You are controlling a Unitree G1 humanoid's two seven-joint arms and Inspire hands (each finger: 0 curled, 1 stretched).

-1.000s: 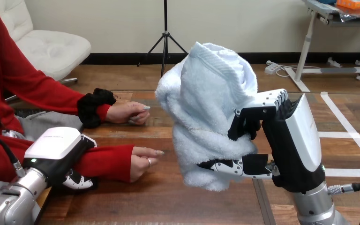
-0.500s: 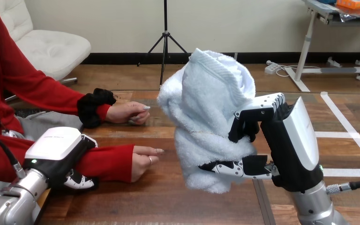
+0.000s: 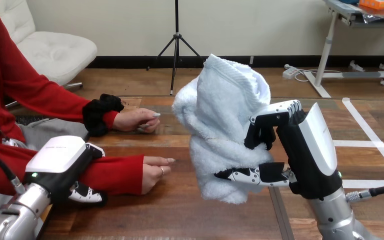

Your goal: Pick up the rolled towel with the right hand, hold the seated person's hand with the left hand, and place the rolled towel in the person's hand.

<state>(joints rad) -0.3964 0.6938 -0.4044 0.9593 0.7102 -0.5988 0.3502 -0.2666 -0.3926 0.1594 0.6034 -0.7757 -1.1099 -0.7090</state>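
My right hand (image 3: pixel 300 150) holds the pale blue rolled towel (image 3: pixel 225 125) upright above the middle of the wooden table (image 3: pixel 180 215), with fingers and thumb curled round its right side. The towel hangs to the right of the person's near hand (image 3: pixel 155 172), apart from it. That hand rests on the table with its fingers pointing right. My left hand (image 3: pixel 65 160) lies over the person's red-sleeved forearm (image 3: pixel 115 172) at the view's left, and its fingers (image 3: pixel 87 195) curl under the sleeve.
The person's other hand (image 3: pixel 137 120) rests on the table further back, loosely closed. White tape lines (image 3: pixel 375 140) mark the table's right part. A dark seam (image 3: pixel 280 215) runs along the table under my right hand.
My right hand has sunk a little with the towel. My left hand and the person's hands have barely moved.
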